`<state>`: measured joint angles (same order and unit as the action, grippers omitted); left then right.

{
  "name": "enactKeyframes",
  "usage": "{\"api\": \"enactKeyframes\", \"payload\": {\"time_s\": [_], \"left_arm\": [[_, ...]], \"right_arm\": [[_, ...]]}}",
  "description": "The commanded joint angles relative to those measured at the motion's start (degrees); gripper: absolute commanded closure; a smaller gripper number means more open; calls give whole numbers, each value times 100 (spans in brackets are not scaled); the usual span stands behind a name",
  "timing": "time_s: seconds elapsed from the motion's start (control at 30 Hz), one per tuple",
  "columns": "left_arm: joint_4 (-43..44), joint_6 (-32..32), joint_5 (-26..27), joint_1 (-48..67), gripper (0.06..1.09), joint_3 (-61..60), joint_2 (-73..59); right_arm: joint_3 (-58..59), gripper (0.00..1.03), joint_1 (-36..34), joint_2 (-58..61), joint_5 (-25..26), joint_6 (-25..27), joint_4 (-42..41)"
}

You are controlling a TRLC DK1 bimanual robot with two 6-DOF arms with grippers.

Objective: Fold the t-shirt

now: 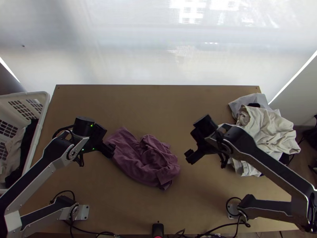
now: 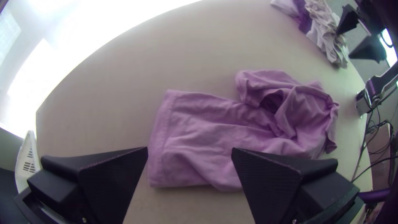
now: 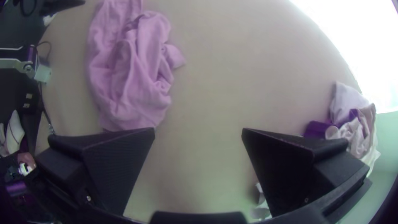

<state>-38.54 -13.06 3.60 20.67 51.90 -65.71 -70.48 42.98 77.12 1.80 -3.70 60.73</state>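
The t-shirt (image 1: 134, 164) lay near the middle of the bench (image 1: 158, 103), its straight hem (image 2: 159, 141) end fairly flat though creased, the other end bunched up with cloth heaped over itself. No neat fold showed, so the work seemed to be at the spreading-out step, ahead of any real folding. The next move likely called for gripping the bunched end and drawing it out, away from the hem, until the body and sleeves lay flat; pulling on one spot alone might only have dragged the whole shirt along.

The left end effector (image 1: 111, 150) was at the hem end, its two fingers set wide apart with nothing clamped between them. It was above the cloth, not touching it. The right end effector (image 3: 199, 130) was beside the bunched end, between the shirt and the pile of clothes (image 1: 265, 127), over bare wood; its fingers too were well apart and held nothing. It would have needed to come across towards the shirt and down before closing on a loose edge. A basket (image 1: 41, 111) stood at the bench's left side, well apart from the shirt.
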Motion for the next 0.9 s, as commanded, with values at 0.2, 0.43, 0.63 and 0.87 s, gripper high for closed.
{"api": "enactKeyframes", "payload": {"time_s": [0.2, 0.43, 0.63, 0.87], "left_arm": [[770, -223, 1, -959, 11, -479, -196], [734, -355, 10, -1170, 11, -488, -188], [734, -364, 1, -1170, 11, -461, -240], [726, -408, 1, -1214, 11, -426, -231]], "right_arm": [[-818, 5, 1142, 1560, -690, -350, -26], [-854, 5, 1494, 1903, -971, -385, 9], [-713, 6, 1599, 2175, -1024, -385, -52], [-836, 10, 1406, 2184, -1024, -394, -70]]}}
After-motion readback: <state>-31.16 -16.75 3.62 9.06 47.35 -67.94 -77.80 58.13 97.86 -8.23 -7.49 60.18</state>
